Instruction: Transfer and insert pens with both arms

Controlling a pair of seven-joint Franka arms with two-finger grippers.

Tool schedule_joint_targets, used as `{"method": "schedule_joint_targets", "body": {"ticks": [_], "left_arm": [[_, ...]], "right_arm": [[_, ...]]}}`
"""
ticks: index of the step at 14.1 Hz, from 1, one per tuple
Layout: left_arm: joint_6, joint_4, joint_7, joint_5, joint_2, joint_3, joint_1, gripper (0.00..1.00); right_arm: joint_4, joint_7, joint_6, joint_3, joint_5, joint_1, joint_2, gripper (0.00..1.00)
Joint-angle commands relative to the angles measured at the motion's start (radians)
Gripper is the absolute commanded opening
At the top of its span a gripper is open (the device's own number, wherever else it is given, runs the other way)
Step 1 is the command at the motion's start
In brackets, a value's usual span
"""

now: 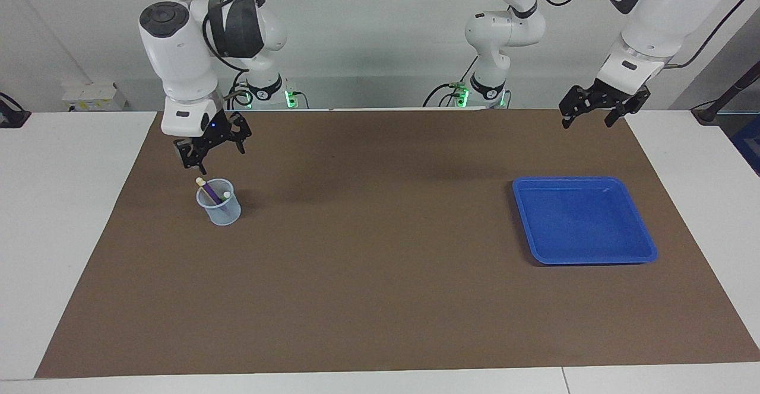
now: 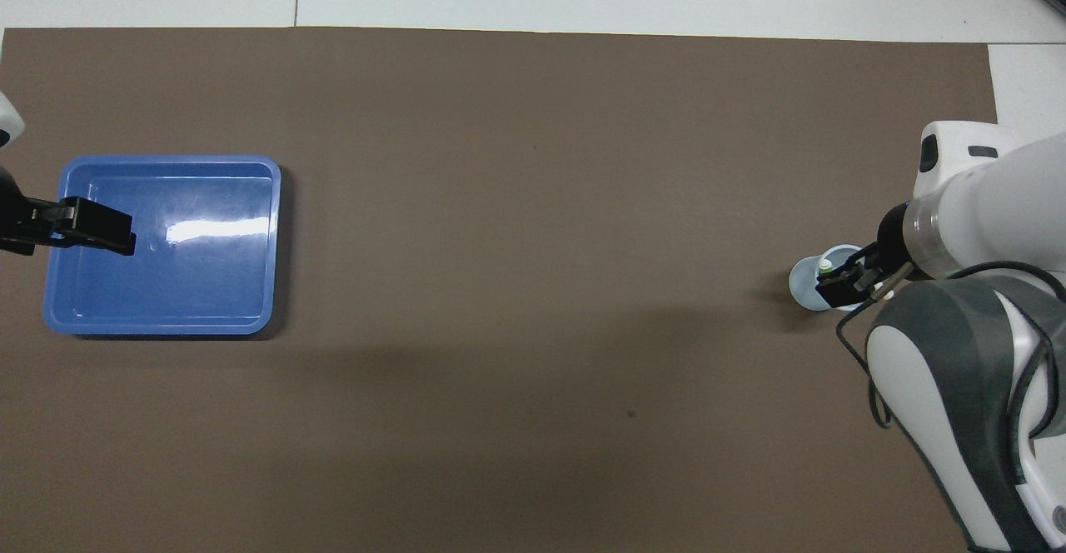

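The right gripper (image 1: 209,148) hangs in the upper left of the facing frame, over the clear cup (image 1: 219,203) and clear of it, fingers apart and holding nothing. The cup holds the pens: a purple pen (image 1: 209,192) leans against the rim, and a second pale tip (image 1: 226,194) shows beside it; a third cannot be confirmed. The left gripper (image 1: 597,104) waits at upper right, fingers apart, empty, above the mat edge near the blue tray (image 1: 585,221), which holds nothing.

Risk: the leaning purple pen could tip the light cup or be snagged if the right gripper descends off-centre.

The overhead view hides most of the cup (image 2: 806,285) under the right gripper (image 2: 849,282); only the facing view shows the gap between them.
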Motion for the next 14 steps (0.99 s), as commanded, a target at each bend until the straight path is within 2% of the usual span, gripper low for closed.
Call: {"method": "schedule_joint_targets", "body": {"ticks": [1,5,6,8,10,12,14], "left_arm": [[-0.016,0.020,0.002,-0.009,0.011,0.012,-0.014,1.00],[-0.024,0.023,0.002,-0.009,0.014,0.013,-0.004,1.00],[-0.022,0.022,0.004,-0.009,0.011,0.016,-0.004,1.00],[-0.022,0.022,0.004,-0.012,0.011,0.012,-0.004,1.00],[-0.022,0.022,0.004,-0.051,0.011,0.019,-0.002,1.00],[-0.019,0.022,0.004,-0.068,0.011,0.026,-0.002,1.00],[-0.021,0.022,0.004,-0.068,0.011,0.026,-0.002,1.00]], "right_arm": [[0.061,0.068,-0.061,0.001,0.094,-0.009,-0.012,1.00],[0.109,0.079,-0.118,-0.022,0.108,-0.001,-0.010,1.00],[0.121,0.085,-0.119,-0.065,0.096,0.060,-0.007,1.00],[0.128,0.116,-0.115,-0.233,0.073,0.237,-0.003,1.00],[0.149,0.154,-0.112,-0.349,0.073,0.333,0.019,1.00],[0.187,0.154,-0.121,-0.412,0.067,0.406,0.046,1.00],[0.236,0.154,-0.129,-0.449,0.009,0.465,0.081,1.00]]}}
